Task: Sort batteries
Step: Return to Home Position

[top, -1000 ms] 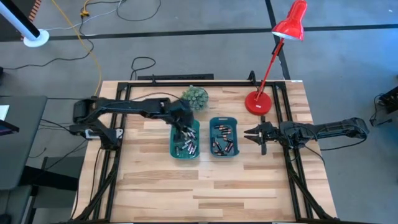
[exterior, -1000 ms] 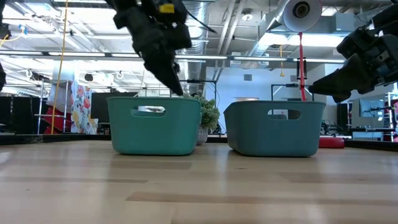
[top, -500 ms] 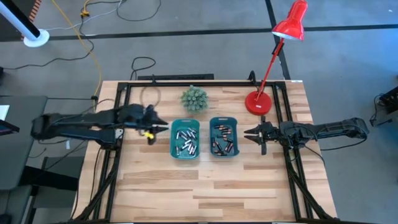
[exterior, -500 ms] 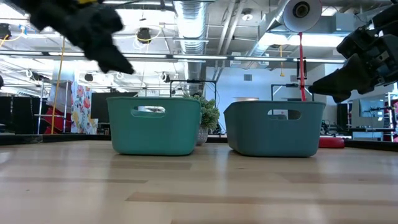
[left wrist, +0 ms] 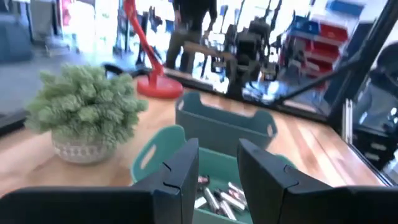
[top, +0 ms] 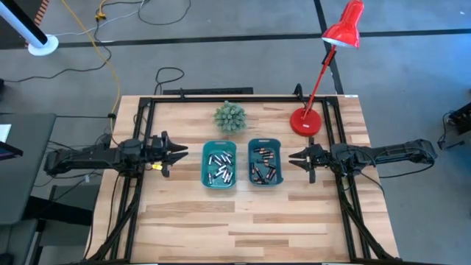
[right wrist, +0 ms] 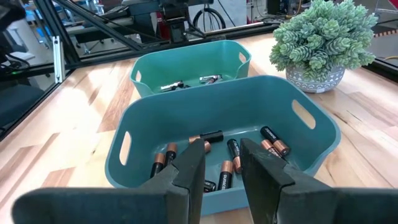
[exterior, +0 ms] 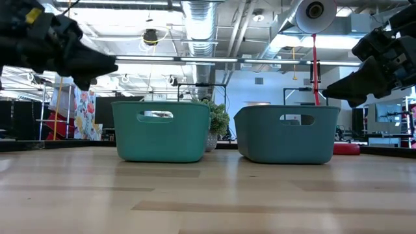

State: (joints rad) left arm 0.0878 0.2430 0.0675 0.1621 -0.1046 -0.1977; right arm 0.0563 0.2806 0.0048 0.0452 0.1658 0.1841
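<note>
- Left gripper (top: pixel 179 149): drawn back since a second ago, when it hung over the silver cells. It now sits off that bin's outer side, by the table's left edge.
- Left gripper, state: fingers (left wrist: pixel 184 169) parted by a narrow gap, nothing between them.
- Left arm, pose: stretched low and level, pointing inward across the table.
- Silver batteries (top: pixel 219 165): loose in the left teal bin (top: pixel 204 165), straight ahead of the left gripper's tips and apart from them.
- Dark batteries (right wrist: pixel 233 152): copper-ended, lying in the right teal bin (top: pixel 249 162), directly before the right gripper and below its fingertips.
- Right gripper (top: pixel 292 157): unmoved, just beside the right bin's outer wall, fingers (right wrist: pixel 189 168) slightly spread and empty.
- Right arm, pose: extended level from the table's right edge, facing the left arm.
- Bins: side by side between the two grippers, not touching either.
</note>
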